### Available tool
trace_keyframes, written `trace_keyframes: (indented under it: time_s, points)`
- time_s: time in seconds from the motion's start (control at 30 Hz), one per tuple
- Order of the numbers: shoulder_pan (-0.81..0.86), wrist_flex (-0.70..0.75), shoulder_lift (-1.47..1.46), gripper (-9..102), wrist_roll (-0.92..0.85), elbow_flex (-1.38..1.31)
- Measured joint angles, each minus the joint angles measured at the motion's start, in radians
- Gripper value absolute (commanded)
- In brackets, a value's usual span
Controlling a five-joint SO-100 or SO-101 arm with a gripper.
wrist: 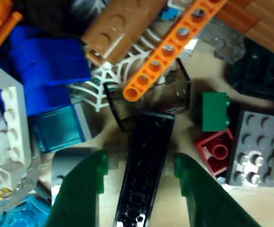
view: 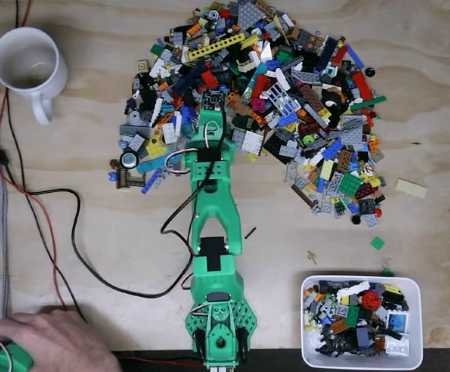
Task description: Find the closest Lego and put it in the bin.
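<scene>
Overhead first, from the fixed view: green printed arm (view: 213, 232) stretched up the plywood table (view: 93, 217) into the near edge of the big heap of mixed Lego pieces (view: 287, 101). White plastic bin (view: 361, 322), already part full, well apart at lower right. White ceramic mug (view: 27, 66) at upper left, black and red cables (view: 54, 232) along the left side, a person's hand (view: 54, 341) at the bottom left corner.

Down at the wrist view next: green two-finger gripper (wrist: 139, 177) slightly open, gripping nothing, one finger either side of a long black tapered plate (wrist: 144, 170) lying lengthwise between them. Plate's far end tucked against a smoky clear frame piece (wrist: 182, 85), with an orange holed beam (wrist: 175, 42) and a white spider-web piece (wrist: 101, 82) just beyond. Small green brick (wrist: 215, 111) and small red brick (wrist: 215, 149) near the right finger.

Best handled, probably, by lowering straight so both fingers clear the plate's edges, closing across its narrow width, then lifting gently to avoid dragging the frame or nudging the red brick.
</scene>
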Motion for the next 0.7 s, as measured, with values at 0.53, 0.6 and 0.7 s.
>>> trace_keyframes:
  time_s: [0.53,0.6,0.7]
  points:
    - [-0.006,0.196,0.044,1,0.0,-0.026]
    - [0.009,0.245,0.095,2,-0.014,-0.054]
    - [0.055,0.313,0.221,3,-0.049,-0.08]
